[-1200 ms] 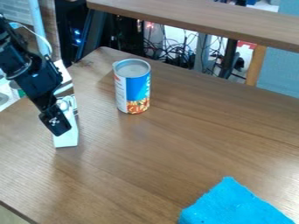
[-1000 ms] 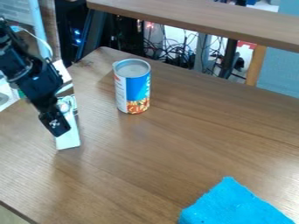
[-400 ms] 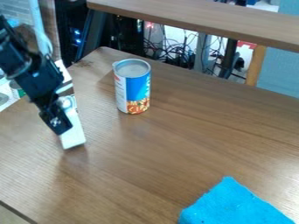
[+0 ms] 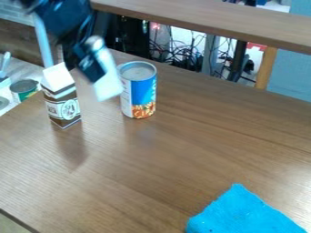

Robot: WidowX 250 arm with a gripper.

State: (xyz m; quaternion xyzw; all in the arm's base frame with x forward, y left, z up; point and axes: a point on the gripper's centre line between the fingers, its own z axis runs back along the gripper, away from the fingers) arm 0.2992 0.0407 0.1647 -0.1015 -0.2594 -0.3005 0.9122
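The black gripper is at the upper left, raised above the table and shut on a long white object. That object hangs tilted, its lower end just left of the blue-and-white can in the view; whether the two touch I cannot tell. The can stands upright. A brown-and-white carton with a white gabled top stands left of the gripper.
A bright blue cloth lies at the front right of the wooden table. Beyond the left edge, a green-labelled can stands on a lower surface. A raised wooden shelf crosses the back.
The gripper has risen and moved right, towards the back, carrying the white object with it. The carton, largely hidden behind them before, is now in plain sight. The blue-and-white can and cloth have not moved.
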